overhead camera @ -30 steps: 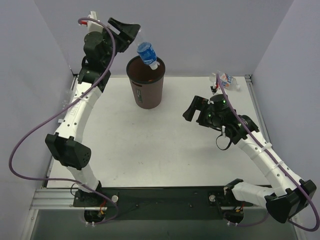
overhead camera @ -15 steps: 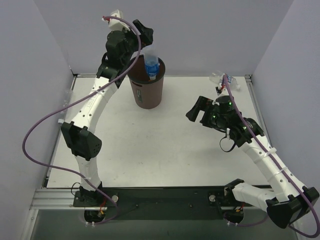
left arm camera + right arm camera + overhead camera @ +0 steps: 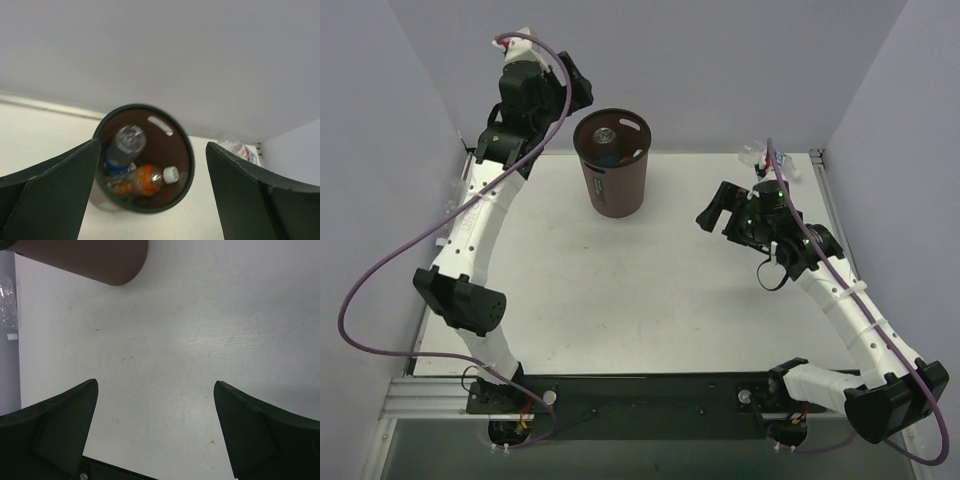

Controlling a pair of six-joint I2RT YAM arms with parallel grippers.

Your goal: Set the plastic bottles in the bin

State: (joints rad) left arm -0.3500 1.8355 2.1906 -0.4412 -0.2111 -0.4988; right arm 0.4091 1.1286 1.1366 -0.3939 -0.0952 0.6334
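- Left gripper (image 3: 152,147): two dark, matte, wedge-shaped fingers (image 3: 55,190), flat-faced with hard edges. They stand wide apart, hold nothing and touch nothing.
- It hangs above the bin (image 3: 616,190) and looks at a slant into the mouth, which shows between the two fingers in the left wrist view.
- Bin: round and tapered, narrower at the foot, with a smooth brown plastic wall and a dark rim. It stands upright at the back of the table (image 3: 175,340), left of centre. A pale slot (image 3: 160,125) shows in its inner wall.
- Orange bottle (image 3: 140,182): tinted plastic, lying on the bin's floor. Its long axis runs across the left wrist view and its white cap (image 3: 171,174) points right.
- Blue-label bottle (image 3: 123,148): clear plastic, standing nearly on end inside the bin just beside the orange bottle. A round clear end faces up, and I cannot tell whether they touch.
- Right gripper (image 3: 155,384): the same dark wedge fingers, spread wide and holding nothing, hovering over bare table.
- Table: white and matte, with faint scuffs and specks.
- Third bottle (image 3: 767,158): clear, crinkled plastic with a red-white-blue label. It lies on its side in the back right corner of the table, well apart from the bin, partly crossed by a purple cable (image 3: 775,175).
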